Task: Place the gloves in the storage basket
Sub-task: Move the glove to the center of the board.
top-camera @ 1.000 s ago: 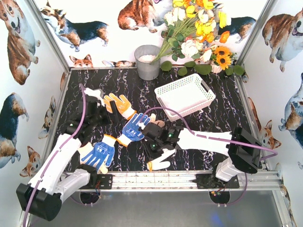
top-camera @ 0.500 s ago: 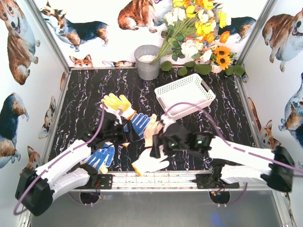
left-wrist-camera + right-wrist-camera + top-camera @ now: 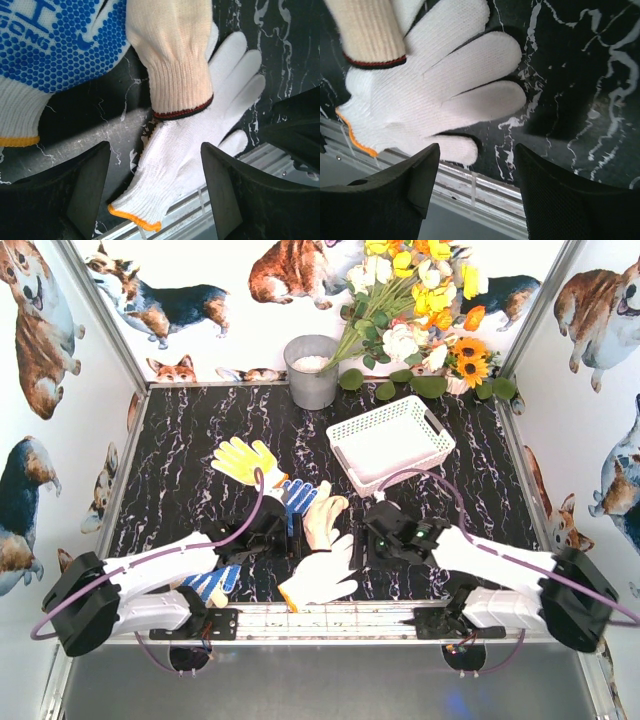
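1. The left pincer [image 3: 155, 150] hangs with its jaws spread and grips nothing. It straddles the white knit glove with an orange-trimmed cuff [image 3: 185, 150], which lies flat on the black marbled desk [image 3: 280, 45] at the middle of the near edge. To me that looks like lining up for a grab.
2. The right pincer [image 3: 477, 150] is also agape and empty. It hovers over the finger end of that same white glove from the other side.
3. A cream knit glove with a ribbed cuff edged in dark red and black [image 3: 175, 55] lies with its cuff on top of the white one. I'd guess lifting the lower glove would drag it along.
4. A blue-dotted knit glove with a white, orange-edged cuff [image 3: 50, 45] touches the cream glove on its left. Pale letters on it read "GONG" under a larger H-like stroke, and the rest runs out of view. I can read no other writing.
5. A second blue-dotted glove [image 3: 215, 582] pokes out from under the left arm near the near-left corner. A yellow knit glove [image 3: 243, 458] lies left of the desk's middle.
6. The white lattice-sided plastic storage basket [image 3: 412, 472] sits toward the far-right corner, its near-left corner close to the fingertips of the cream glove. I see none inside, so the job looks barely begun.
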Robot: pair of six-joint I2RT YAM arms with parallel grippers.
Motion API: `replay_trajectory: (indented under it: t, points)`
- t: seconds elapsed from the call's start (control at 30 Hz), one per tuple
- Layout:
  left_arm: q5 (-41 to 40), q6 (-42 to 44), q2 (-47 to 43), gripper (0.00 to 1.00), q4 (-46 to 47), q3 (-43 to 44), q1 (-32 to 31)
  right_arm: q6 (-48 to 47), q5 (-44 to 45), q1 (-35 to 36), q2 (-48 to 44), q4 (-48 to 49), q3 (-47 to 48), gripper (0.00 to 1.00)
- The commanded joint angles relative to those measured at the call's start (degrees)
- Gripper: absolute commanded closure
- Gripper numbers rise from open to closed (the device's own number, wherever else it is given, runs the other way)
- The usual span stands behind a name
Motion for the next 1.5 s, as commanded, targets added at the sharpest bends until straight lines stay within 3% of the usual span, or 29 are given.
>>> replay_trajectory:
  t: [0.0,0.17,0.5,0.67,0.93,1.17,1.3,1.47]
  points:
    - [-2.57,-1.40,1.70,0.36,3.75,-1.25,-0.68,4.43,-2.75,-0.12,6.56,7.18,1.29,0.42]
    - [-4.25,-1.19,2.63,0.54,4.47,-1.38,-1.07,5.38,-2.14,-0.12,11.36,10.44,1.51,0.51]
    - [-1.36,-4.65,2.67,0.53,15.21,-7.36,-1.62,5.44,4.05,-0.12,12.97,8.51,2.28,0.56]
    - [-0.73,-5.10,4.93,0.59,17.35,-7.78,-2.56,5.79,8.25,-0.12,13.38,7.91,3.25,0.63]
    - [-0.45,-5.58,9.98,0.81,21.29,-6.98,-4.31,3.65,12.02,-1.28,16.41,8.99,5.92,0.81]
    - [-8.73,-8.87,9.58,0.99,22.16,-8.07,-4.38,-0.77,13.89,-1.70,22.13,10.08,10.62,0.92]
    - [-12.68,-8.86,8.77,1.00,21.62,-8.15,-3.97,-4.52,15.16,-1.78,28.01,10.64,15.86,0.96]
    - [-11.87,-8.12,8.46,1.00,21.22,-8.43,-1.39,-7.07,15.50,-1.83,33.66,10.83,21.09,0.98]
